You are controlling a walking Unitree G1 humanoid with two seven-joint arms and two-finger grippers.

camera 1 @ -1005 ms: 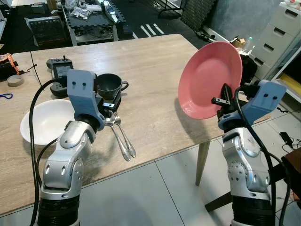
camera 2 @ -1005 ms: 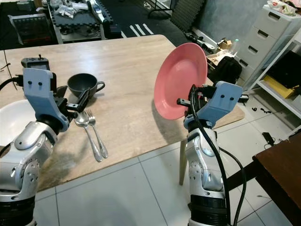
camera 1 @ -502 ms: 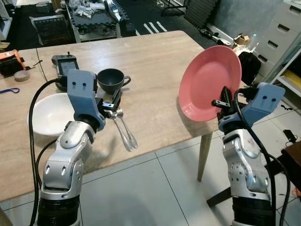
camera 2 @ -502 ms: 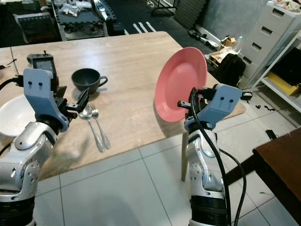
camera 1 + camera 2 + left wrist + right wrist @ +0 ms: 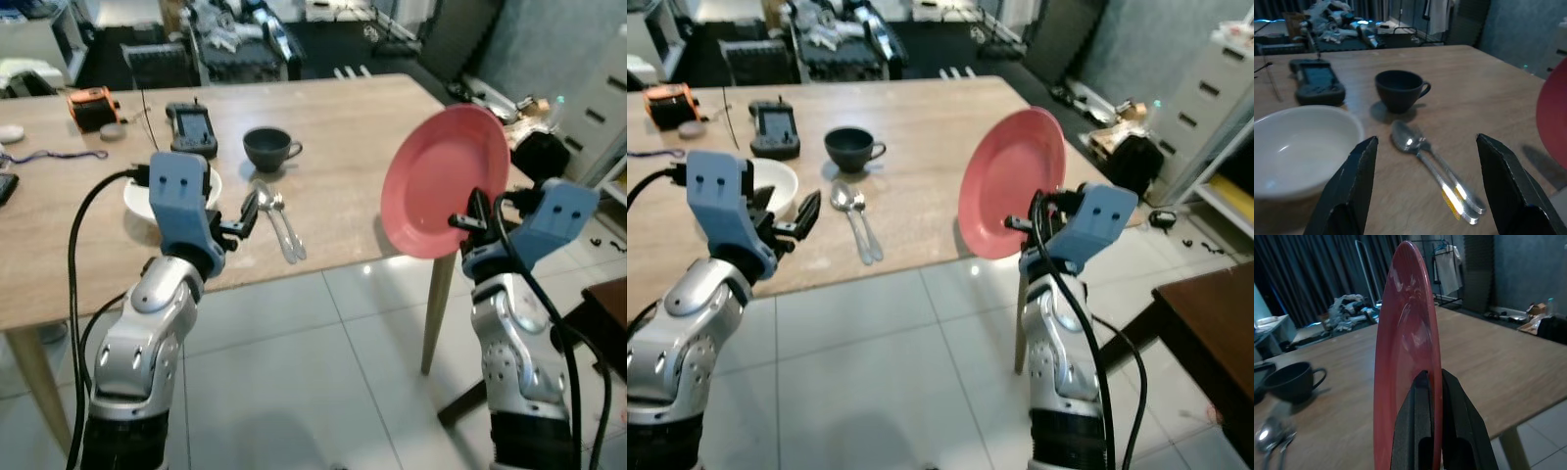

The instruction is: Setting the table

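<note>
My right gripper (image 5: 468, 213) is shut on the lower rim of a pink plate (image 5: 446, 181), held upright on edge beyond the table's near right corner. In the right wrist view both fingers (image 5: 1422, 421) clamp the plate (image 5: 1405, 357). My left gripper (image 5: 241, 215) is open and holds nothing; it hovers near the wooden table's (image 5: 343, 108) front edge, pointing at a spoon and fork (image 5: 1435, 166) lying side by side. A dark cup (image 5: 269, 147) stands behind them. A white bowl (image 5: 1298, 147) sits to their left, partly hidden by my left arm.
A black handheld controller (image 5: 191, 125), an orange object (image 5: 88, 106) and cables lie on the table's far left. White drawers (image 5: 612, 78) stand at the right, with dark wooden furniture (image 5: 607, 313) nearer. A cluttered rack (image 5: 235, 44) stands behind the table. Tiled floor lies below my arms.
The whole view has pulled back from the table, so the camera moved away. The plate stays upright in my right gripper. The left gripper stays open.
</note>
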